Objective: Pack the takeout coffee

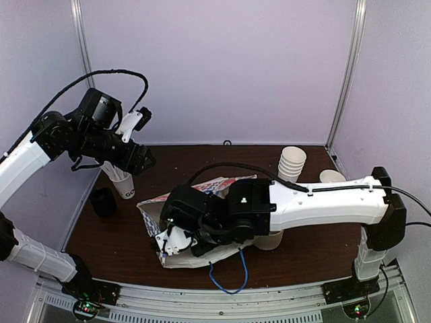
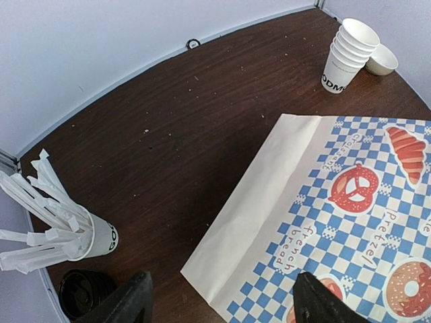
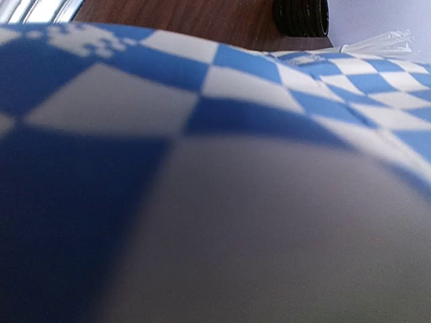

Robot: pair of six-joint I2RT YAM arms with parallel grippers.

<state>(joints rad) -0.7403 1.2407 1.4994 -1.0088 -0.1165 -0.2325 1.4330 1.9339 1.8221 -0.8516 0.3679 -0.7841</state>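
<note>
Paper bag (image 1: 153,212) on desk (image 1: 316,250) | coffee not visibly inside, packing unfinished | left end effector (image 2: 222,299) wide, empty | right end effector (image 1: 176,241) at bag, grip unclear

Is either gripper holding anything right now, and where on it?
Left gripper: nothing, jaws open. Right gripper: cannot tell; it is at the paper bag, its jaws hidden.

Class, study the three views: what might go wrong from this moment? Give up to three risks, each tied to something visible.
1. The right gripper sits so close to the blue-and-white checked paper bag that the bag fills its wrist view; pushing on may crumple or shove it.
2. The left gripper, open and empty, hangs near the white paper cup of wrapped straws; a swing could tip it.
</note>
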